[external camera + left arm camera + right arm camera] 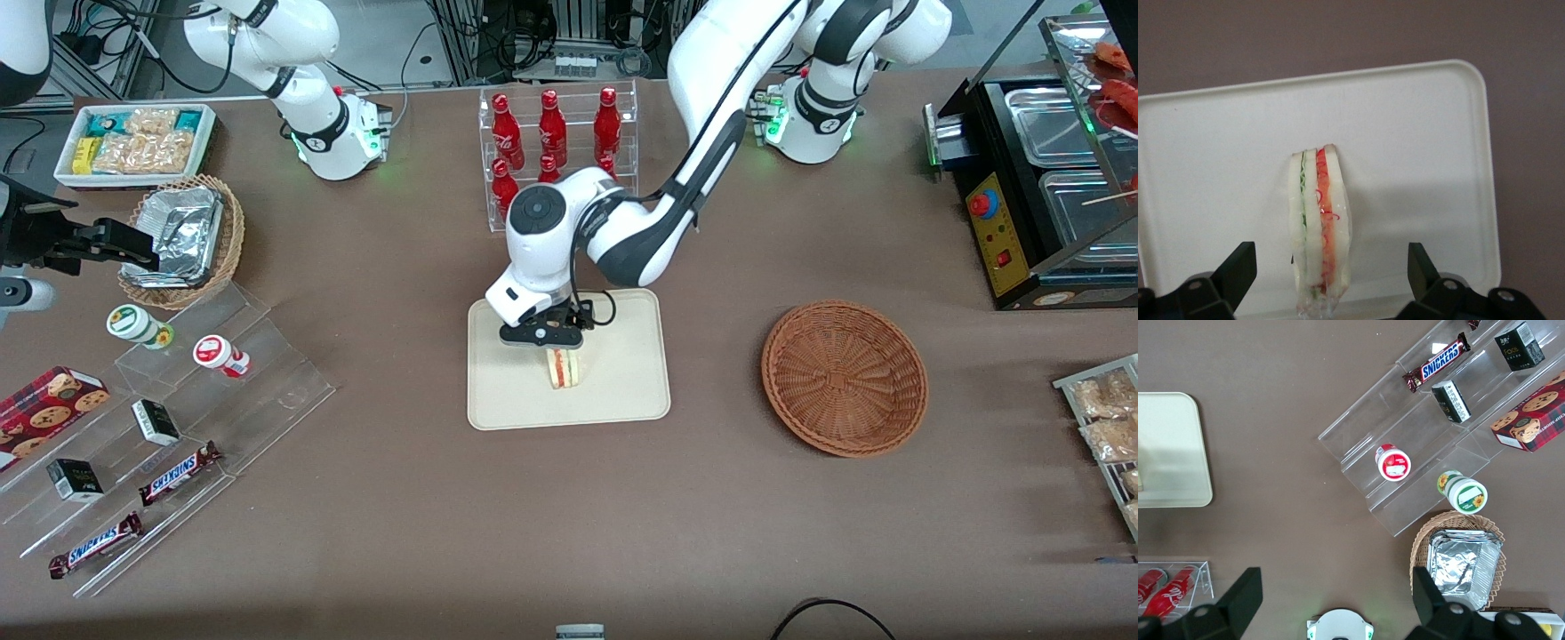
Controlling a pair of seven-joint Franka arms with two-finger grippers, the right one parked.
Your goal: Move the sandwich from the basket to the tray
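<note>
The sandwich (563, 367) stands on edge on the cream tray (622, 391), its white bread and red and green filling layers facing the front camera. The left arm's gripper (544, 336) hangs directly above it, over about the middle of the tray. In the wrist view the two black fingers (1238, 270) are spread wide, one on each side of the sandwich (1319, 227) and clear of it, so nothing is gripped; whether the wedge rests fully on the tray floor (1418, 153) or leans slightly is hard to judge from here. The reddish-brown wicker basket (845, 378) sits on the brown tabletop (569, 516) well apart from the tray, toward the working arm's end, with nothing in it. A clear rack of red bottles (556, 142) stands farther from the front camera than the tray. Toward the parked arm's end, a tan basket of foil trays (182, 236) sits beside clear display steps holding Snickers bars (178, 473).
</note>
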